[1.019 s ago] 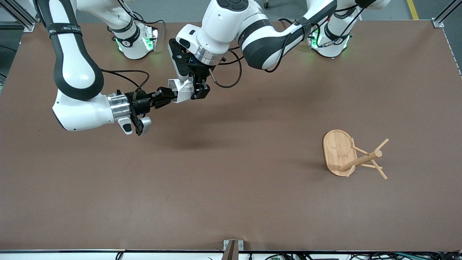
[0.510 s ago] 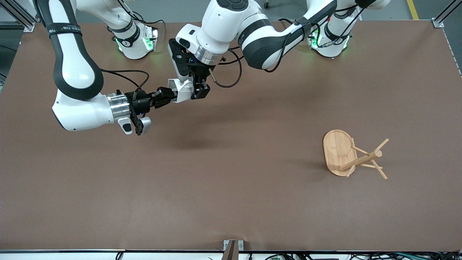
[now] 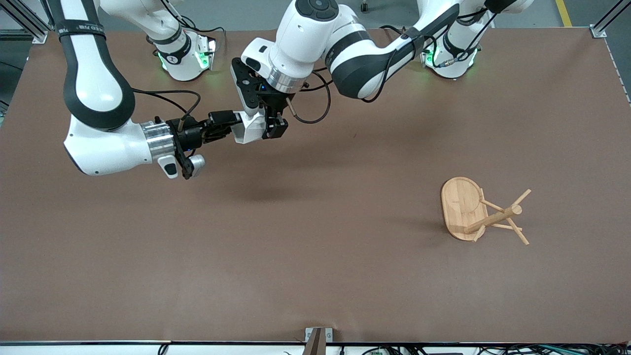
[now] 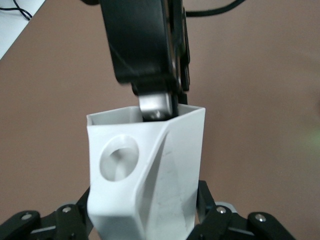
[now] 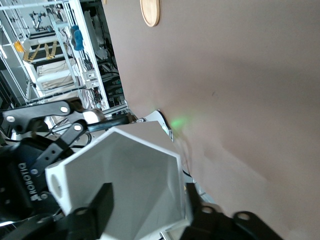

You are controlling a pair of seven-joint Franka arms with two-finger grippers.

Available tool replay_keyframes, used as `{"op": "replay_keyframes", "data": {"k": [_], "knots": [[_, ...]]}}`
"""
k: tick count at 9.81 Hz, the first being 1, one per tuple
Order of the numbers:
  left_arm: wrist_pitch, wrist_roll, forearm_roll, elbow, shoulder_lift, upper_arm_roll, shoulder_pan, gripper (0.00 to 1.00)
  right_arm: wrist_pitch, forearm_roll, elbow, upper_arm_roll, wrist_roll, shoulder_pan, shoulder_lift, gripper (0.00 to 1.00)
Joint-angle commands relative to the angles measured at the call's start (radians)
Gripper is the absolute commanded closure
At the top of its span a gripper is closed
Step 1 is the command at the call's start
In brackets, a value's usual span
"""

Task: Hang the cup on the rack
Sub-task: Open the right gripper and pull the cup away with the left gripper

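Note:
The white faceted cup (image 3: 248, 129) hangs in the air over the table near the robots' bases. My left gripper (image 3: 268, 129) is shut on its lower body; in the left wrist view the cup (image 4: 150, 170) sits between the fingers (image 4: 204, 200), with the holed handle showing. My right gripper (image 3: 230, 123) is at the cup's mouth, open, with one finger inside the rim and one outside; it also shows in the left wrist view (image 4: 150, 60). The right wrist view looks into the cup (image 5: 135, 175) between the spread fingers (image 5: 97, 207). The bamboo rack (image 3: 485, 213) stands toward the left arm's end.
The rack's oval base (image 3: 459, 204) rests on bare brown table, with pegs sticking out from its post; its base also shows in the right wrist view (image 5: 150, 11). Both arms cross over the table near the bases. A metal bracket (image 3: 318, 337) sits at the table's near edge.
My right arm has shifted a little toward its own end of the table and its gripper has levelled out at the cup's mouth. The cup and left gripper barely moved.

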Motion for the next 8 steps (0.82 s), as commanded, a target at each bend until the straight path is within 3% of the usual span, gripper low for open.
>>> {"op": "replay_keyframes", "data": {"k": [1, 4, 7, 8], "knots": [[0.000, -0.031, 0.030, -0.012, 0.023, 0.006, -0.004, 1.00, -0.004, -0.124, 0.037, 0.001, 0.026, -0.075, -0.023, 0.00], [-0.075, -0.200, 0.033, -0.012, 0.009, 0.042, 0.011, 1.00, 0.028, -0.434, 0.103, 0.001, 0.023, -0.227, -0.026, 0.00], [-0.214, -0.416, 0.031, -0.007, -0.046, 0.093, 0.045, 1.00, 0.120, -0.973, 0.214, 0.003, 0.026, -0.254, -0.057, 0.00], [-0.252, -0.536, 0.034, -0.008, -0.065, 0.110, 0.059, 1.00, 0.173, -1.046, 0.217, 0.003, 0.024, -0.272, -0.084, 0.00]]}}
